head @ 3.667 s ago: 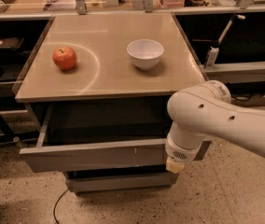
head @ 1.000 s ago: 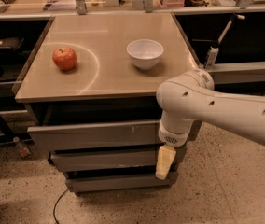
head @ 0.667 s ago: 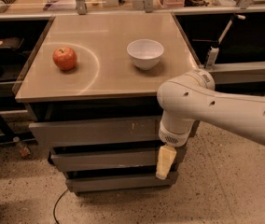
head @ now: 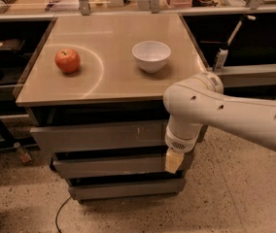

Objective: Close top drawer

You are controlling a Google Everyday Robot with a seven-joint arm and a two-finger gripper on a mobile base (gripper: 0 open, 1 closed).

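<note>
Whereas the top drawer (head: 99, 136) stood pulled well out seconds ago, its chipped front now sits just above and left of the gripper (head: 173, 160), nearly in line with the shorter drawer front (head: 109, 166) behind the gripper, so closing looks all but done. The gripper hangs low, holding nothing; it is parted, but whether it is touching a panel cannot be told. Beyond and above it, the worktop (head: 113, 81) carries a white bowl (head: 151, 56) and, farther left, an apple (head: 67, 60).

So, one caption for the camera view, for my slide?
Gripper hangs just below the pushed-in top drawer's right end; apple and bowl sit on the tabletop.
</note>
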